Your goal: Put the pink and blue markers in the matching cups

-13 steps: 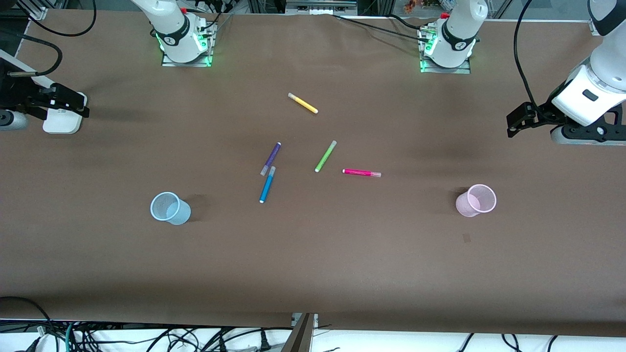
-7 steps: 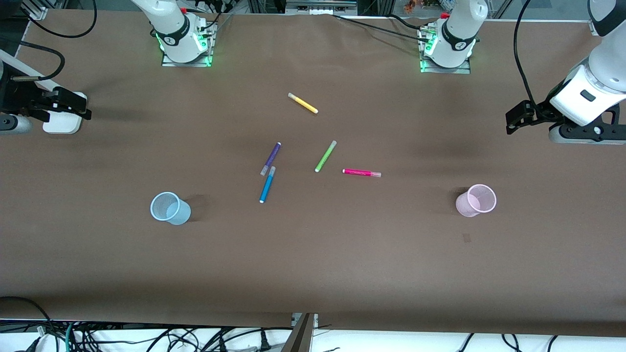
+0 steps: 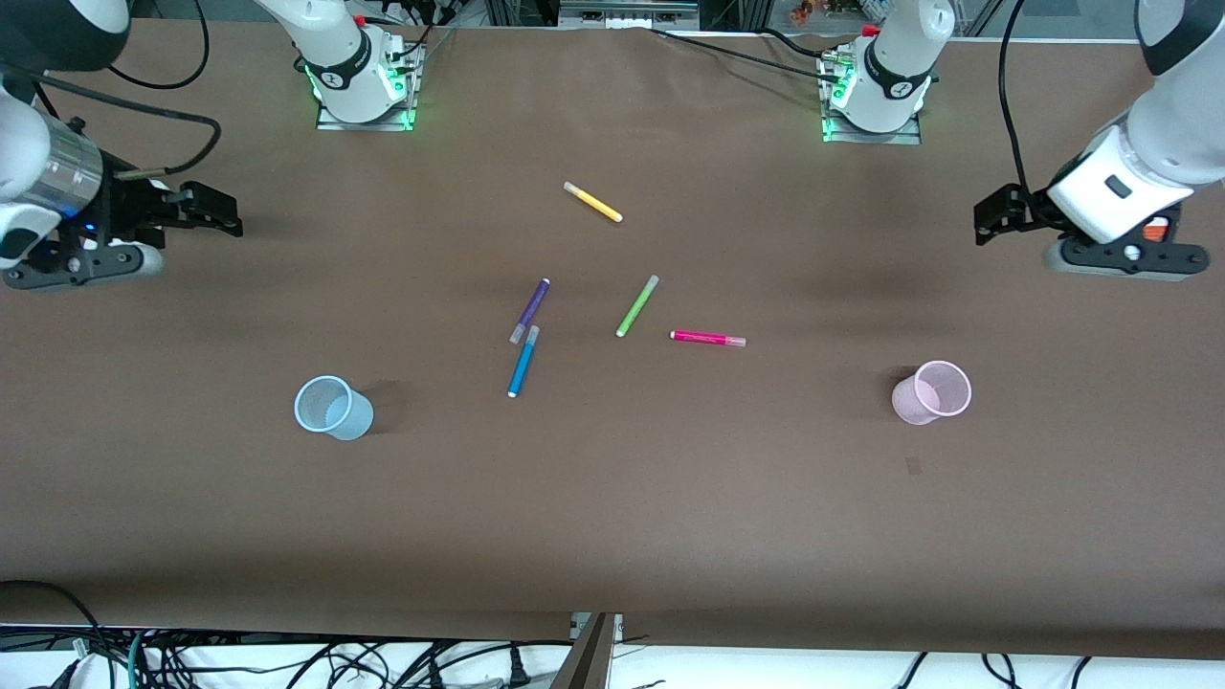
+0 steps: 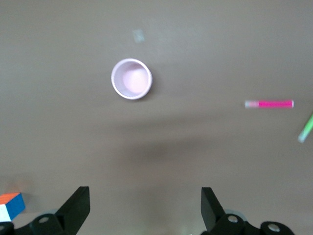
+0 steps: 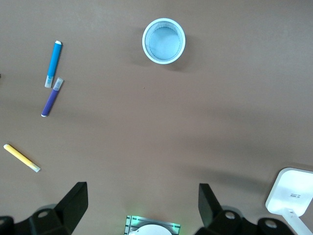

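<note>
The pink marker [image 3: 707,338] lies flat near the table's middle, and it also shows in the left wrist view [image 4: 269,104]. The blue marker [image 3: 523,361] lies beside a dark purple pen. The pale blue cup [image 3: 332,407] stands upright toward the right arm's end. The pale pink cup [image 3: 931,392] stands upright toward the left arm's end. My left gripper [image 3: 991,215] is open and empty, up over the left arm's end of the table; its own view [image 4: 144,196] shows the pink cup [image 4: 131,79]. My right gripper [image 3: 215,212] is open and empty over the right arm's end; its own view [image 5: 142,193] shows the blue cup [image 5: 164,41] and blue marker [image 5: 53,63].
A dark purple pen [image 3: 529,310], a lime green pen [image 3: 637,305] and a yellow pen [image 3: 592,202] lie among the markers. A white device [image 5: 293,191] sits near the right gripper. An orange and blue block [image 4: 10,205] lies near the left gripper.
Both arms have swung in from the table's ends toward the middle, the right gripper farther than the left. Markers and cups have not moved.
</note>
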